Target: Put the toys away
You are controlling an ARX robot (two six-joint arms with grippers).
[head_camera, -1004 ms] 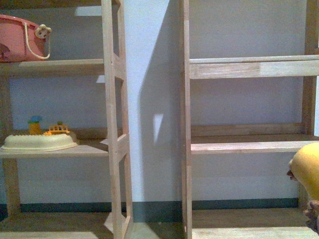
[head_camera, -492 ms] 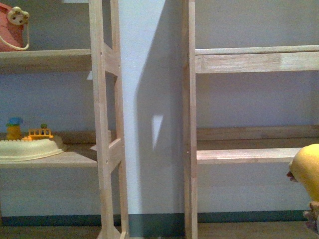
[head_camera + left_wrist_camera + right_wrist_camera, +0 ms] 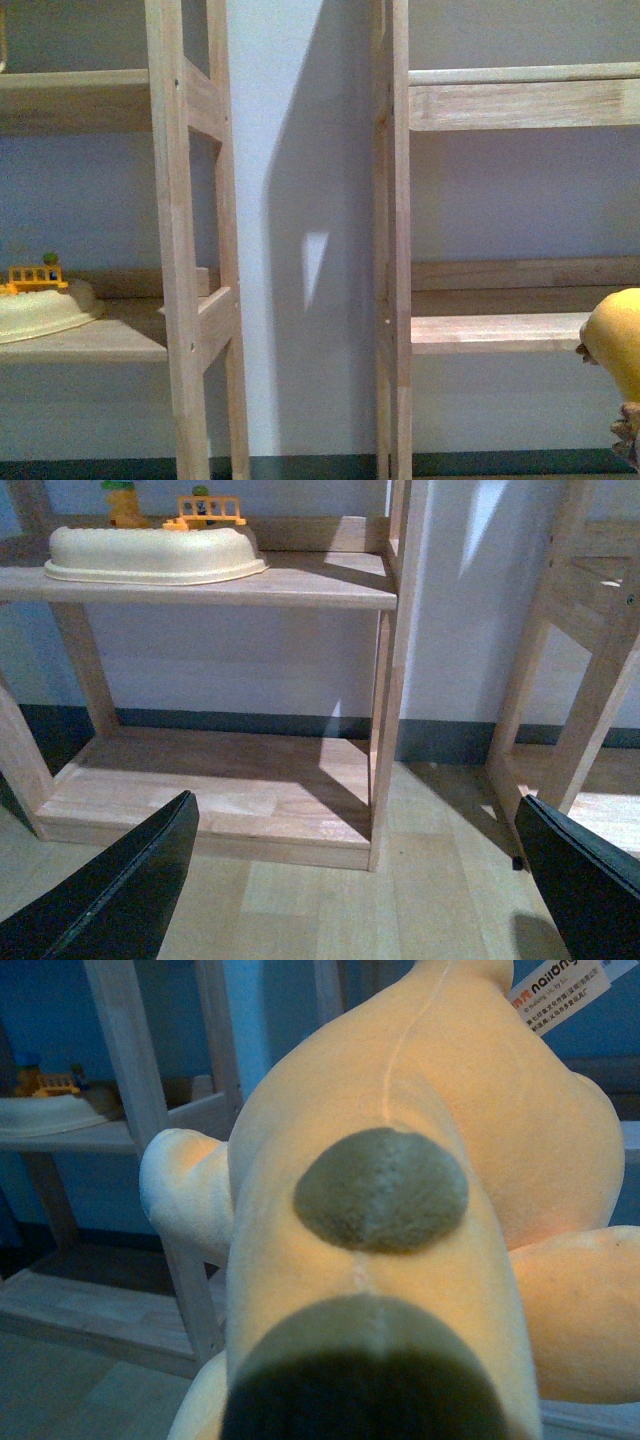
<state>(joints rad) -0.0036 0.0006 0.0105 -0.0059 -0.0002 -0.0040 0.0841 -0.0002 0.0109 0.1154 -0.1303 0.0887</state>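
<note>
The orange-yellow plush toy (image 3: 618, 340) shows at the right edge of the front view, held up in front of the right shelf unit's middle board (image 3: 495, 332). It fills the right wrist view (image 3: 420, 1200), with grey-green patches and a white tag; my right gripper is shut on it and hidden behind it. My left gripper (image 3: 360, 900) is open and empty, its two black fingers (image 3: 110, 890) spread over the wooden floor in front of the left shelf unit (image 3: 380, 660).
Two wooden shelf units stand against a pale wall with a gap between them (image 3: 300, 250). A cream tray with small yellow toys (image 3: 35, 305) sits on the left unit's middle shelf, also seen in the left wrist view (image 3: 150, 552). The right unit's shelves (image 3: 520, 100) are bare.
The front view has shifted: the shelves slid apart and look closer, and the pink basket on the upper left shelf has left the frame. The plush toy stays at the right edge.
</note>
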